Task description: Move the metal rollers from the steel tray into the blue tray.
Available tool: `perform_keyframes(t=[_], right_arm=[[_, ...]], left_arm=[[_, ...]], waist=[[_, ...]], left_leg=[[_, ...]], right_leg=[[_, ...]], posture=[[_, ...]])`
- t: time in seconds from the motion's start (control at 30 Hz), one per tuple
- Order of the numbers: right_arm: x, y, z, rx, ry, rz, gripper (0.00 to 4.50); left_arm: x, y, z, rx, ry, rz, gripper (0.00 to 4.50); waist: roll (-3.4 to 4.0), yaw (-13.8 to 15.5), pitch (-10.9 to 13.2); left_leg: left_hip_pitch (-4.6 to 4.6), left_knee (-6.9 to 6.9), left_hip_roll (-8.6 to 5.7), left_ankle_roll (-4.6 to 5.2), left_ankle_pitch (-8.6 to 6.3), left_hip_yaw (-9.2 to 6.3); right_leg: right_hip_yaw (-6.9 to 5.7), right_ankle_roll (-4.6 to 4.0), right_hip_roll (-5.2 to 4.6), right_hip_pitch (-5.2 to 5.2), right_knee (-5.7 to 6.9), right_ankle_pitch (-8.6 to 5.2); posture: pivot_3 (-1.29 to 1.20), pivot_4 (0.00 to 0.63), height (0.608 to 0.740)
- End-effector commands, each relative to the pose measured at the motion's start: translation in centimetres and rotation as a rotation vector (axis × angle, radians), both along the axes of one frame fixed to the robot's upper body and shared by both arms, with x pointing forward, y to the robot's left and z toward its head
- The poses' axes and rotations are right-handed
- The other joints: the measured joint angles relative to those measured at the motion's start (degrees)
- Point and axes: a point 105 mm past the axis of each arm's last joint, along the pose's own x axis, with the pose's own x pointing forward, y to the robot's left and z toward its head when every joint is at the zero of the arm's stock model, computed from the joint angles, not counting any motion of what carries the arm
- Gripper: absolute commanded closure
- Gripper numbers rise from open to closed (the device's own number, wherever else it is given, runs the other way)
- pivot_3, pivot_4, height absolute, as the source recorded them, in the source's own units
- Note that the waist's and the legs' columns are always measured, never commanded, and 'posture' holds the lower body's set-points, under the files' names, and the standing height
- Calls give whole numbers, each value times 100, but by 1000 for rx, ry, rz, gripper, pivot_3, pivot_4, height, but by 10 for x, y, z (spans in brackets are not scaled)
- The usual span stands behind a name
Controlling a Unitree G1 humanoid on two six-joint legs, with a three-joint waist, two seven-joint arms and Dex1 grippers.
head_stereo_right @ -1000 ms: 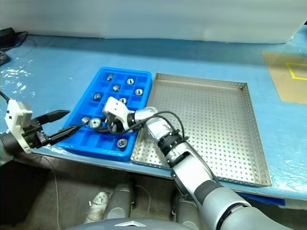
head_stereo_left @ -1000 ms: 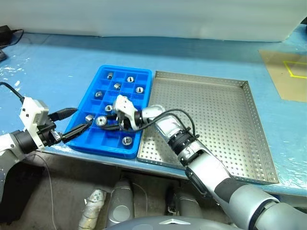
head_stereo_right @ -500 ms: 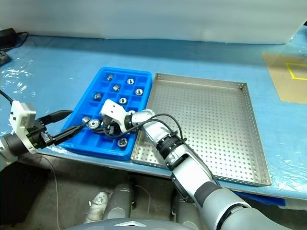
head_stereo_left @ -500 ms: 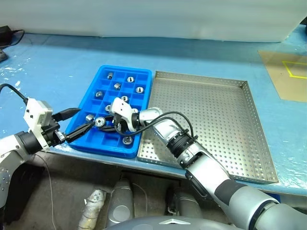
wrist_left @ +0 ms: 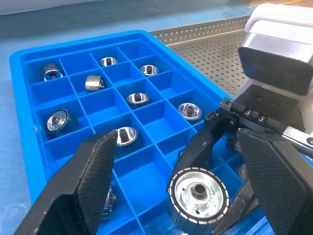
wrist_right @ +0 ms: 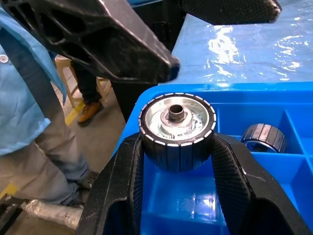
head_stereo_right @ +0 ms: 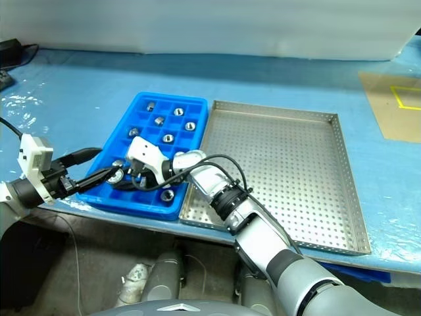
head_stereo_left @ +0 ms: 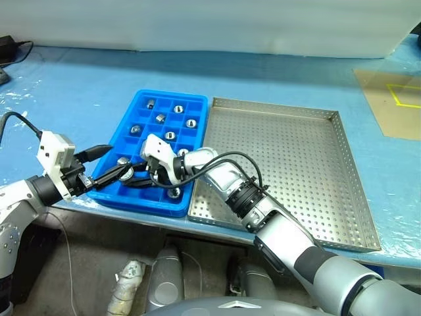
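Right wrist view, up close: the right gripper [wrist_right: 177, 147] has its jaws clamped on a ribbed, shiny roller [wrist_right: 177, 129] with a centre hole, over the near edge of the blue tray [head_stereo_left: 195, 105], a person's trouser leg [wrist_right: 49, 142] behind. The left wrist view adds the left gripper [wrist_left: 188, 188], jaws spread wide, empty, flanking that roller. Head views: other metal rollers [head_stereo_left: 170, 135] sit singly in the blue tray's square plastic compartments. Right of it, touching, the perforated steel tray [head_stereo_left: 296, 151] lies bare on the blue table [head_stereo_left: 79, 85].
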Motion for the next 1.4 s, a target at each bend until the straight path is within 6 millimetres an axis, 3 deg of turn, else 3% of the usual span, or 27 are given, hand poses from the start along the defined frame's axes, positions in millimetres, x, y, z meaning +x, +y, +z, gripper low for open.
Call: perform_keyframes(t=[0.03, 0.27, 0.53, 0.7, 0.77, 0.87, 0.97, 1.07, 1.2, 1.4], right_arm=[[-64, 67, 41, 176, 4, 195, 2867], [-68, 70, 41, 187, 9, 208, 2867], [-69, 72, 39, 170, 12, 205, 303], [-51, 66, 44, 185, -25, 134, 303], [-32, 55, 58, 225, -31, 76, 303], [-4, 25, 85, 298, -45, 5, 303], [20, -18, 100, 327, -61, -62, 303], [33, -57, 95, 289, -71, -129, 303], [48, -150, 61, 119, -68, -327, 303], [56, -222, 46, 55, -70, -631, 303]], left_arm=[[1, -2, 8, 19, -36, -13, 367], [3, -3, 7, 20, -34, -21, 367], [6, -3, 6, 19, -34, -23, 367], [9, -4, 7, 21, -36, -39, 367], [11, -10, 8, 15, -39, -63, 367], [17, -20, 7, 0, -42, -104, 367], [28, -32, 5, -15, -44, -146, 367], [38, -42, 3, -27, -49, -188, 367], [59, -65, 2, -46, -54, -293, 367], [79, -91, 1, -63, -55, -408, 367]], waist=[[0, 1, 0], [-2, -4, -1], [-4, -7, -2], [-4, -11, -3], [-5, -18, -3], [-4, -13, -2], [-11, -9, -7], [-10, -8, -8], [-11, 8, -10], [-13, -275, -12]], left_leg=[[0, 0, 0, -1, 0, -1], [0, 0, -3, -6, 4, -2], [1, 1, -6, -7, 4, -4], [2, 2, -8, -9, 6, -5], [3, 3, -8, -10, 6, -4], [2, 5, -9, -27, 17, -4], [3, 11, -12, -34, 21, -4], [17, 11, -23, -36, 22, -4], [27, 17, -49, -36, 22, 14], [39, 40, -40, -33, 21, 16]], right_leg=[[0, 0, 0, 0, 1, 0], [-1, 0, 1, 0, 4, 0], [-1, 0, 1, 0, 6, 0], [-2, 0, 1, 2, 8, 1], [-2, 0, 1, 2, 10, 1], [-2, 0, 1, 3, 11, 1], [-4, 0, 5, 7, 17, 2], [-2, 11, 3, 27, 15, 8], [5, 52, -6, 56, 9, 18], [12, 52, 12, 62, 17, 26]], posture=[[349, 150, 740], [345, 150, 740], [329, 150, 740], [312, 150, 740], [283, 150, 740], [259, 150, 740], [191, 150, 740], [149, 150, 740], [49, 150, 740], [-96, 150, 740]])
